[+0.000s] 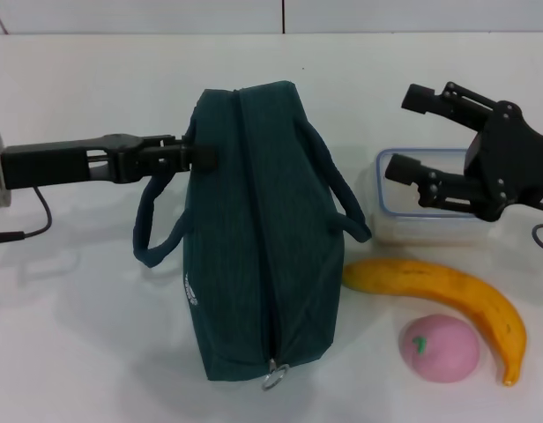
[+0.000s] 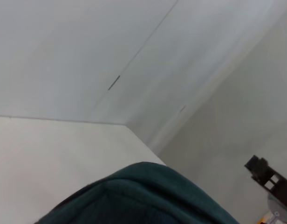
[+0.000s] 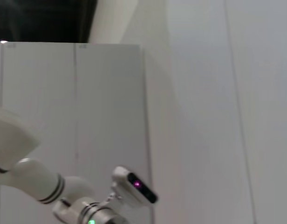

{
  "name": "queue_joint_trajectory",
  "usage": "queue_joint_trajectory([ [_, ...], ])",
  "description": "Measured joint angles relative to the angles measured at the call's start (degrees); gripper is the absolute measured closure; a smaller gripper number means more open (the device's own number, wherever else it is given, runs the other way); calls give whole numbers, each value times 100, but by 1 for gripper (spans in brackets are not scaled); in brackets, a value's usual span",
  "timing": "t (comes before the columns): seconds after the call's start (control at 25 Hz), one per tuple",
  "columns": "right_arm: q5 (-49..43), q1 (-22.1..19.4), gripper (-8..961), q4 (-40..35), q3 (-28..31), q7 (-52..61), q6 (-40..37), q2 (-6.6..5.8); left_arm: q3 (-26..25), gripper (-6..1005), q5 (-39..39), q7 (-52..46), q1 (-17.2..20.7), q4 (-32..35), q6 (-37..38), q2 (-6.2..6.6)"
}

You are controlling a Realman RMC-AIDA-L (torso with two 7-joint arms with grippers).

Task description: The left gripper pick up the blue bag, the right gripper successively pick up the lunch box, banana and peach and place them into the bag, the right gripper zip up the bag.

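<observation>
Blue bag (image 1: 254, 238) zipped, left end effector (image 1: 201, 157) closing at its side, right end effector (image 1: 412, 137) open above lunch box (image 1: 404, 220), banana (image 1: 448, 295), peach (image 1: 439, 348) beside.

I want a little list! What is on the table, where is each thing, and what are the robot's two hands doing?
blue bag: on the table, zipper shut
left gripper: at the bag's left side, near a handle
right gripper: open, above the lunch box
lunch box: right of the bag
banana: in front of the lunch box
peach: beside the banana, nearest the robot
</observation>
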Motion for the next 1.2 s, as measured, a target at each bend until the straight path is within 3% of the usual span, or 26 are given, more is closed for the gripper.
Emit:
queue_joint_trajectory([
  [0.2,150,68,115,391,156,-176,54,0,-2,488,-112,46,1,7,-27,-8],
  [0.52,223,95,115,578,173,-306,47,0,-1,657,-182,465,8,12,-62,-94],
  [0.76,295,84,116,900,184,-306,72,18,-1,728,-199,587,73,12,-62,-48],
  [1.0,322,66,116,1054,185,-309,167,20,-1,906,-505,894,312,-3,-68,-33],
  [1.2,519,94,116,1174,185,-311,210,24,-1,942,-643,1256,467,5,-70,-54],
])
